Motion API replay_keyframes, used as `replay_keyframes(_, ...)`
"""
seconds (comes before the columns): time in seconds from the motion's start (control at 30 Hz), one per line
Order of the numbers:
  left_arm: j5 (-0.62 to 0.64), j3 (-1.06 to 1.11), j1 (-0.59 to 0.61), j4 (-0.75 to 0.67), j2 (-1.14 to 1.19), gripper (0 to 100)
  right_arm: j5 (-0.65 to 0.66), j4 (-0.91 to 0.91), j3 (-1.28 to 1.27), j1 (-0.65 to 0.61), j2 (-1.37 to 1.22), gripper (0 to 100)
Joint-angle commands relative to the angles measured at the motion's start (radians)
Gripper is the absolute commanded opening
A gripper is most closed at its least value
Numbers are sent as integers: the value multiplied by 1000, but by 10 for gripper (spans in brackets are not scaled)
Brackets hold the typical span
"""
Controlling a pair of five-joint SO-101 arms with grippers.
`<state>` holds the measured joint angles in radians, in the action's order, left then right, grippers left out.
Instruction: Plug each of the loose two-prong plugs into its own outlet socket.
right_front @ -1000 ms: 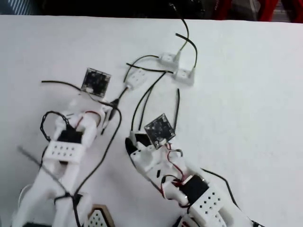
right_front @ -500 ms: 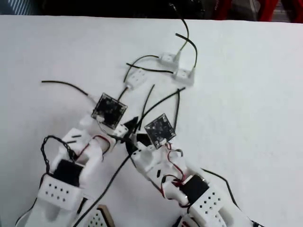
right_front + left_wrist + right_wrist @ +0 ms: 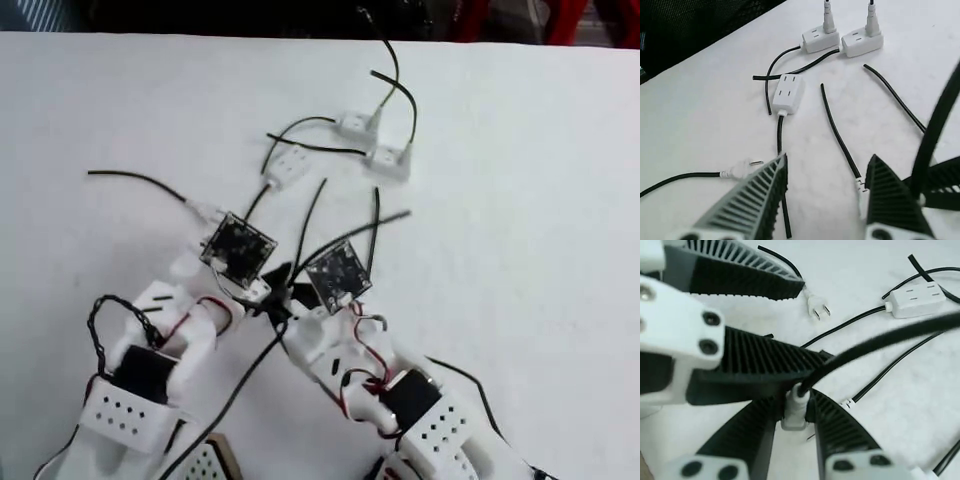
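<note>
The right hand [image 3: 795, 402] is pressed onto the white body of one two-prong plug [image 3: 792, 417], whose black cord [image 3: 880, 340] arches up and away over the bench [image 3: 520, 200]. The prongs of this plug are hidden between the fingers, so its orientation cannot be told. The left hand [image 3: 829, 160] is spread wide and pinches nothing. In the right wrist view one of its ribbed fingers [image 3: 765, 365] lies just beside the held plug, and the other stands well apart. A second loose plug [image 3: 742, 167] lies flat on the bench near the left hand, prongs exposed. The nearest outlet socket [image 3: 789, 92] sits beyond it, unoccupied, and two more sockets [image 3: 820, 39] [image 3: 861, 42] sit farther off, side by side. The step in hand appears to be a turning of the held plug in the right hand's grip by a push of the left hand's finger. To perform it well, keep the left hand open and push its finger against the plug body, not on the cord. Keep the right hand closed on the plug. Confirm that the prongs point clear of both sets of fingers, and route the arched cord aside before approaching the socket.
</note>
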<state>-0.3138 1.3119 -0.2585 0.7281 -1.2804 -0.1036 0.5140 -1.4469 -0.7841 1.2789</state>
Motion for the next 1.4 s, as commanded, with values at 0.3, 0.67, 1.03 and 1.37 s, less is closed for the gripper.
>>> replay_keyframes(0.3, -54, -117, 246, 184, -10, 312, -18, -197, 20, 341, 22, 17)
replay_keyframes(0.67, 29, -140, -21, 264, -10, 329, -290, -418, 20, 780, 22, 17)
replay_keyframes(1.03, 132, -411, -154, 249, 432, 331, -311, -446, 20, 840, 28, 17)
replay_keyframes(1.37, 215, -609, -300, 107, 905, 332, -338, -496, 25, 944, 22, 17)
